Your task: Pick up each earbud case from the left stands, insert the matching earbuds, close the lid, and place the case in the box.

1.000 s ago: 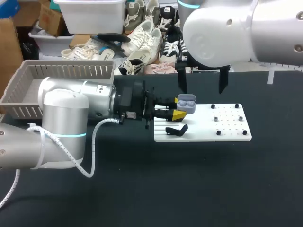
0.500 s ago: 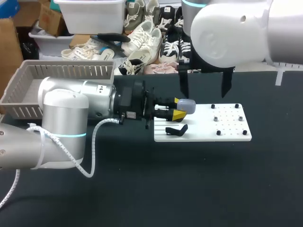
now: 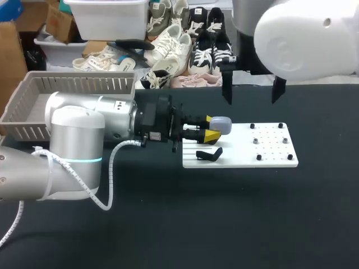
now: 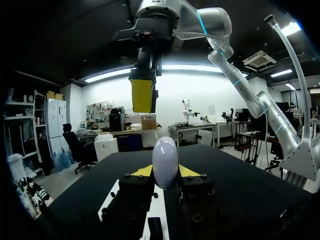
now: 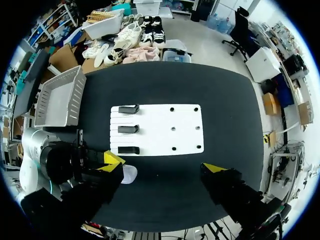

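Earbud case (image 3: 220, 125), lid shut, is clamped from two sides between the yellow tips of the left gripper (image 3: 212, 129), raised near the left end of the white board (image 3: 272, 152) and close to a black stand (image 3: 208, 153). Its long axis appears to run on along the fingers. The box (image 3: 33, 92) lies well behind this gripper, at the table's left rear beside the left arm, so placing likely calls for a leftward swing back. The right gripper (image 3: 252, 100), fingers spread and empty, hangs high near the far edge, apart from that path.
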Tool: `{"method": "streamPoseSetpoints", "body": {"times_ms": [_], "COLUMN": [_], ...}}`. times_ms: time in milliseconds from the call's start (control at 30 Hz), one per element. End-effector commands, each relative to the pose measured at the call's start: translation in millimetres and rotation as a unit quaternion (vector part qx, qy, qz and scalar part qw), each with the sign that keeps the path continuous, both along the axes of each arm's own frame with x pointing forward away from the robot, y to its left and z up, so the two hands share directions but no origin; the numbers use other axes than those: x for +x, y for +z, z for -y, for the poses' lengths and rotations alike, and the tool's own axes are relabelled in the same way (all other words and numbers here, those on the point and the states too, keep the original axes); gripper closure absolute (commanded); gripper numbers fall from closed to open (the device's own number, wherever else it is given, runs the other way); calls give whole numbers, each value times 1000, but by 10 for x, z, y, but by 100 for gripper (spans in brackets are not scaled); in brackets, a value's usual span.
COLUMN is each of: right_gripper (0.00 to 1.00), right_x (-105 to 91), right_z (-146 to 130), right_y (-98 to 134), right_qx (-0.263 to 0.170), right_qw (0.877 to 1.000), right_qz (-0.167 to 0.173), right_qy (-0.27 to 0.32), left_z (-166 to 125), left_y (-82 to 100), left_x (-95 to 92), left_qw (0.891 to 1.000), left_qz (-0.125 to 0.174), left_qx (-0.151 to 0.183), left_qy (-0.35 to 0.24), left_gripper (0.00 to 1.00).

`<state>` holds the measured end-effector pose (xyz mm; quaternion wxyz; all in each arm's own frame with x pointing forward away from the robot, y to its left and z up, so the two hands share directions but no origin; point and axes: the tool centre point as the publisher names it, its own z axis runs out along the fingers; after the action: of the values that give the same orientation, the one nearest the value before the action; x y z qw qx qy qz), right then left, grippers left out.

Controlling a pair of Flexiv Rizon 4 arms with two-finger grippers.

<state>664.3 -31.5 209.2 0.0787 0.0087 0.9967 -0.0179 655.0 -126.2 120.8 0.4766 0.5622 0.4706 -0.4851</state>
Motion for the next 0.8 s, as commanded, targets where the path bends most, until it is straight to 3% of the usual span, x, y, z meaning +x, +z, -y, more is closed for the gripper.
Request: {"method": "streamPoseSetpoints", "body": {"times_ms": [33, 100, 400, 800], "right_gripper": [0, 0, 0, 0], "right_x": [-181, -201, -244, -237], "right_z": [262, 306, 335, 321], "right_y": [91, 109, 28, -4], "right_qx": [65, 87, 98, 101], "right_qw": [996, 993, 989, 988], "right_qz": [48, 57, 55, 52], "right_qy": [33, 47, 99, 103], "left_z": [-95, -163, -693, -1428], "left_y": [55, 116, 337, 693], "left_x": [-18, -11, 72, 269], "left_qw": [1000, 1000, 995, 972], "left_qz": [-1, -2, 8, 22], "left_qx": [3, 6, 26, 48], "left_qy": [6, 16, 93, 229], "left_gripper": [100, 100, 100, 100]}}
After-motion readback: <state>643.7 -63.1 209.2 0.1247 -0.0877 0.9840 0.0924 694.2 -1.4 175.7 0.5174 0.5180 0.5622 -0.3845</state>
